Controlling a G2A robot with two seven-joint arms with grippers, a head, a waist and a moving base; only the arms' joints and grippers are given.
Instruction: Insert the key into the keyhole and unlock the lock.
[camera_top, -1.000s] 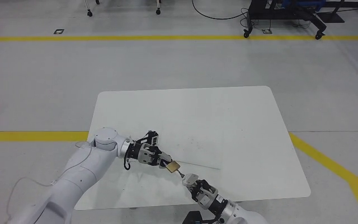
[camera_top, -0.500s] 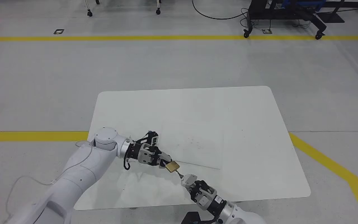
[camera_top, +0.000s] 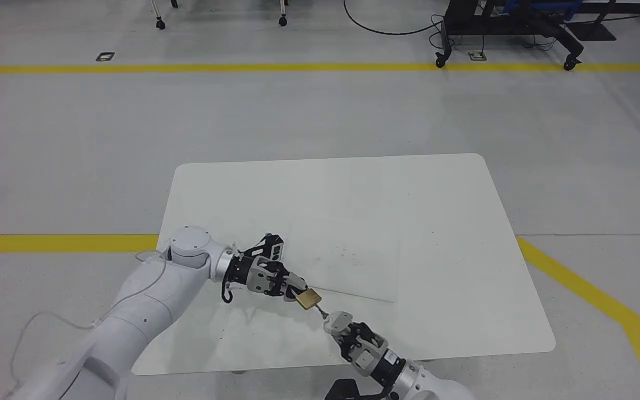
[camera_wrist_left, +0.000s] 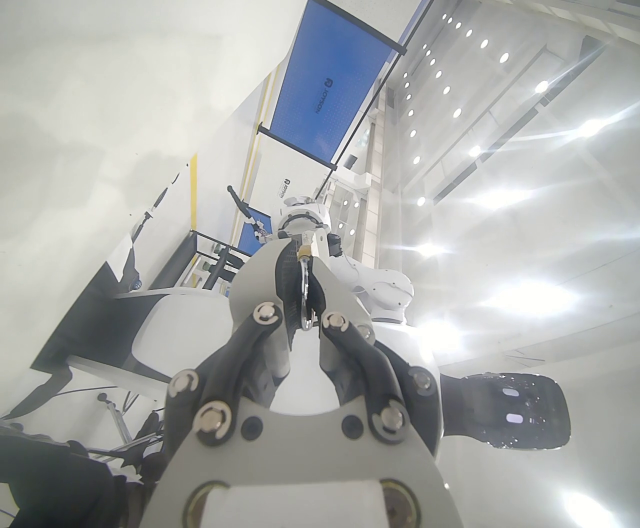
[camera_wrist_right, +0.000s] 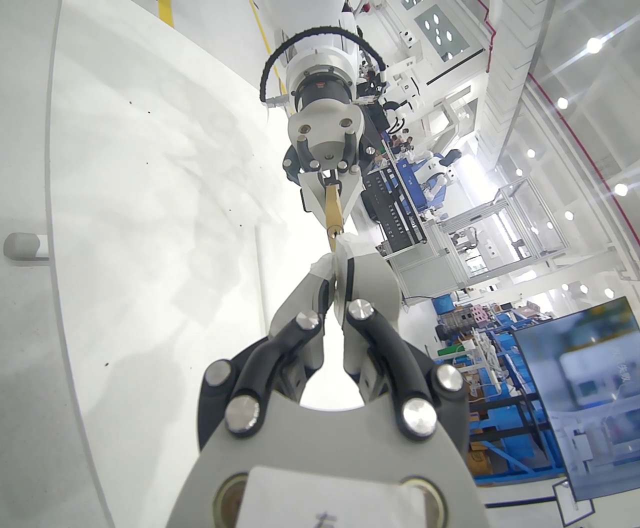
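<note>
left hand (camera_top: 280, 283) clamped on lock (camera_top: 309, 297) shackle, right hand (camera_top: 338, 321) pinching taped key (camera_wrist_right: 341, 252) — tip meets lock end just ahead of its fingers, both over counter (camera_top: 430, 220)

Lock (camera_top: 309, 297) above table (camera_top: 450, 250), key (camera_top: 322, 310) just beside, right.

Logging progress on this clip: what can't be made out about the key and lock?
Key: in the right wrist view the taped right fingers hide most of it, so its depth in the lock is unclear.
Top view: the key-lock joint is too small.
Shackle: in the left wrist view it shows only edge-on between the left fingers.
</note>
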